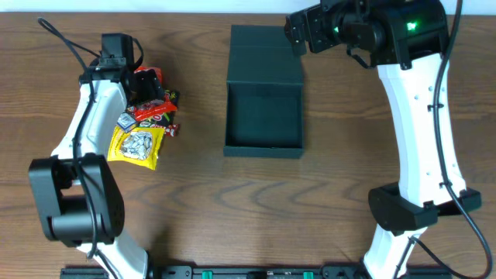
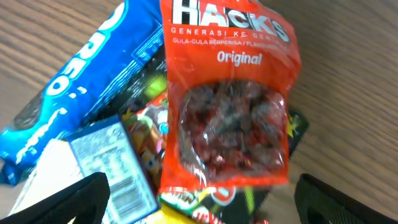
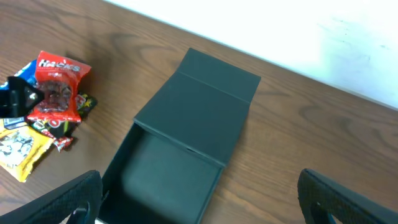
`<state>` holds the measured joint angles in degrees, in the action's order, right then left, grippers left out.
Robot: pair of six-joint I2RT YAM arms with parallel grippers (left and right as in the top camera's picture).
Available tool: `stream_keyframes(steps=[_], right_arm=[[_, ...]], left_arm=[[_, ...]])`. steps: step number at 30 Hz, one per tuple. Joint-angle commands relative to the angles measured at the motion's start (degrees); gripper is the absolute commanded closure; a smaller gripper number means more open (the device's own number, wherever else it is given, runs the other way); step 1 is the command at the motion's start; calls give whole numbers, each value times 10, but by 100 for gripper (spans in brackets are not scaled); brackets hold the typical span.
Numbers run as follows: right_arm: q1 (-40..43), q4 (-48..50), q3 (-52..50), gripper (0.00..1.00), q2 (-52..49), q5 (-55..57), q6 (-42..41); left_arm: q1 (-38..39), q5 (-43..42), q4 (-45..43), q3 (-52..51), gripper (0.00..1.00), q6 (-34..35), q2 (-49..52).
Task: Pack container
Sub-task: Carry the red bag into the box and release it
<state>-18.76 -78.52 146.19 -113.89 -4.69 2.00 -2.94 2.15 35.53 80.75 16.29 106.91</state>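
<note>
Left claw (image 2: 202,202) hangs over a heap of snack packets near the left edge of the tabletop (image 1: 333,194), its two fingers spread wide and clamped on nothing. In the left wrist view a red Hacks packet (image 2: 227,106) lies directly below, between the fingers, topmost on the heap. A blue Oreo packet (image 2: 74,81) lies slantwise to its left, touching it. A small blue-and-white packet (image 2: 115,162) with a printed label sits below the Oreo one. A dark packet (image 2: 292,134) peeks out from beneath the red one. In the overhead view a yellow packet (image 1: 136,146) forms the end of the heap closest to the near edge.

To the right, well apart from the heap, the container (image 1: 263,116) stands about midway across the tabletop, toward the far edge. It is open, and its hinged lid (image 1: 265,56) is folded back flat on the side facing the far edge.

Right claw (image 1: 298,31) hovers by the far right corner of that lid. The right wrist view shows its fingers (image 3: 62,199) wide apart, with nothing between them.
</note>
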Motion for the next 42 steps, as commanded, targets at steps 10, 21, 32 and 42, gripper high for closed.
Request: stream_keyframes(steps=[10, 21, 32, 42], right_arm=[[3, 1, 0, 1, -1, -1, 13], [3, -1, 0, 1, -1, -1, 13], [3, 1, 0, 1, -1, 0, 13], [24, 21, 1, 1, 56, 50, 13]], left_arm=[[0, 4, -81, 10, 4, 21, 93], [0, -32, -133, 11, 41, 21, 118], [1, -32, -118, 42, 67, 21, 90], [47, -33, -70, 79, 94, 2, -10]])
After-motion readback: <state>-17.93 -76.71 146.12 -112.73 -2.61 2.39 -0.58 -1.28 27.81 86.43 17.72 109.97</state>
